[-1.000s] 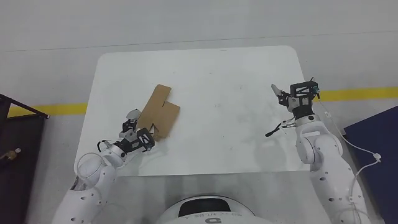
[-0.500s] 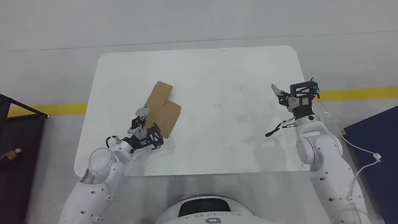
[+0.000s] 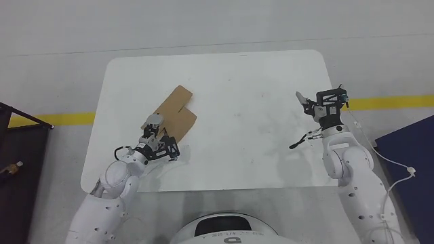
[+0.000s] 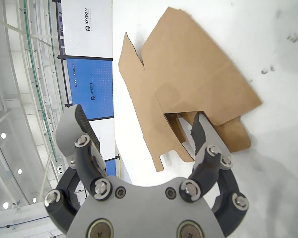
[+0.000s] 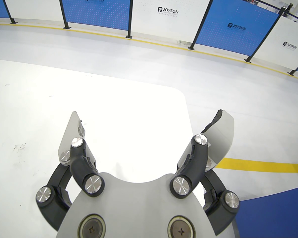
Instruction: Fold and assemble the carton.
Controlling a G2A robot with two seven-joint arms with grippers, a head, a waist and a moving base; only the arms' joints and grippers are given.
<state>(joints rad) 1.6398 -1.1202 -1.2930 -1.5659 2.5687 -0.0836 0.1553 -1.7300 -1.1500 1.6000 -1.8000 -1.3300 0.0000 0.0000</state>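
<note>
Top view: our flat brown cardboard carton (image 3: 173, 114) lies on the white table's (image 3: 271, 81) left side, unfolded. Left gripper (image 4: 136, 112) straddles its near edge, spread; right gripper (image 5: 147, 115) hangs spread, well apart. We judge all folding remains.

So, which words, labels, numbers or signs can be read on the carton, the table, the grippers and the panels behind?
Carton: none; plain brown board.
Table: none; only dark scuff marks.
Left gripper: none.
Right gripper: none.
Panels: one logo with a word, repeated on each panel; it is a brand name, so it is not quoted here. The line beneath it is too small to read.
</note>
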